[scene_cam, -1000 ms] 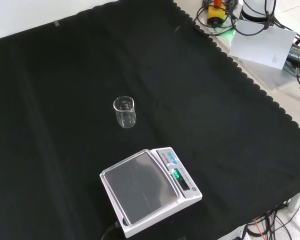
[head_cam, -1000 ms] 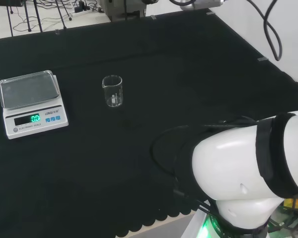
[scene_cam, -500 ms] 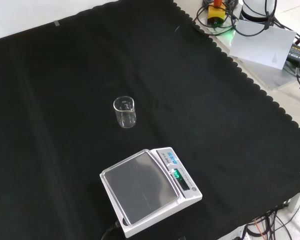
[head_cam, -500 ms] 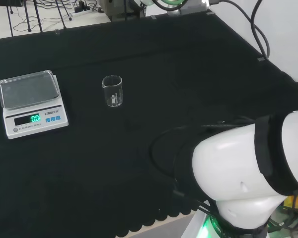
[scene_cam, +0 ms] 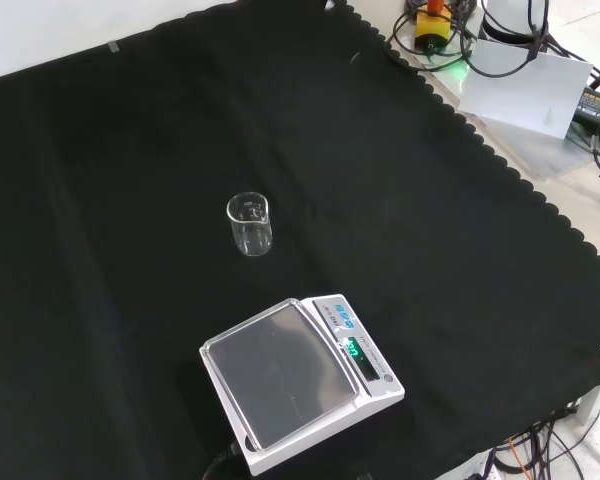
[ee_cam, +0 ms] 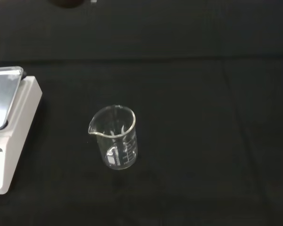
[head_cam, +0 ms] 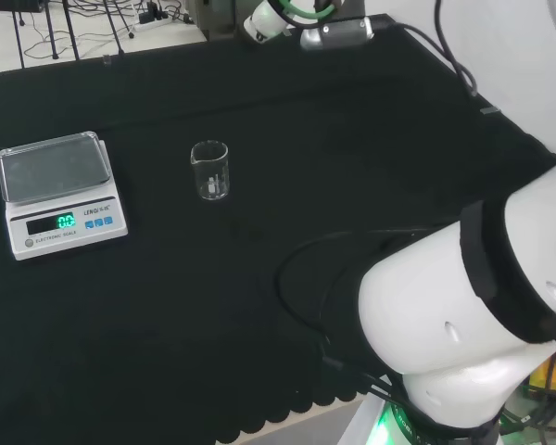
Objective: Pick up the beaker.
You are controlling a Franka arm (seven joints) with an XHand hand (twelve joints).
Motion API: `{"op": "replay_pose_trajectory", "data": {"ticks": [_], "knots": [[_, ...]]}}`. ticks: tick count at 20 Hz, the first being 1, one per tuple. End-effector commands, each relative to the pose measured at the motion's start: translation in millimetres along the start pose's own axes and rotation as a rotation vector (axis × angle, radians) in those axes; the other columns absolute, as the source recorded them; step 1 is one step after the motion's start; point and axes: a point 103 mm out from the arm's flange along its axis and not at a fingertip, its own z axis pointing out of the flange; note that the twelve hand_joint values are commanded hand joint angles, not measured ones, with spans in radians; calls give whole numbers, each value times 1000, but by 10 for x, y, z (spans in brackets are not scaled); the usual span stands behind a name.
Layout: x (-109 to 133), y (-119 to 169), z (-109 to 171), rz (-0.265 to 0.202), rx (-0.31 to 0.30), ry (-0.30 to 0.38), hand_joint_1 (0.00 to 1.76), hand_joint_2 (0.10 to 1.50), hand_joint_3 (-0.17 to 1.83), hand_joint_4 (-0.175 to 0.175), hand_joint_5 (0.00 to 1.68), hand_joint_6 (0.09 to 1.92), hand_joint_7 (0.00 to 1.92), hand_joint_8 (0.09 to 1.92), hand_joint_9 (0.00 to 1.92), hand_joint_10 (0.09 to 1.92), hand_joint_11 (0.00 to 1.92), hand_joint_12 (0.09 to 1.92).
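Approach to the beaker: the hand's finger state cannot be told.

The beaker, clear, upright and apparently empty, stands alone on the black cloth at centre-left of the front view, well apart from the scale at lower centre; in the head view it sits right of the scale. A sound approach would likely descend beside the wall, spout turned away, and close around mid-height without tipping it.

black cloth | pale floor | white wall
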Motion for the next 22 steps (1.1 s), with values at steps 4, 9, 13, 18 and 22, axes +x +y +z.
{"op": "replay_pose_trajectory", "data": {"ticks": [4, 9, 13, 18, 22], "knots": [[27, 563, 270, -37, 27, 32, 726, 938, -175, 1, 114, 87, 84, 743, 189, 879, 0, 1302], [75, 738, 435, -56, 45, 40, 727, 939, -175, 2, 111, 87, 81, 741, 187, 879, 0, 1299], [118, 884, 574, -67, 62, 54, 729, 939, -175, 2, 106, 87, 76, 739, 185, 879, 0, 1296], [180, 1053, 728, -85, 89, 53, 730, 940, -175, 2, 104, 87, 73, 738, 182, 879, 0, 1293], [217, 1197, 874, -95, 115, 57, 732, 940, -175, 2, 103, 87, 73, 738, 181, 880, 0, 1290]]}}
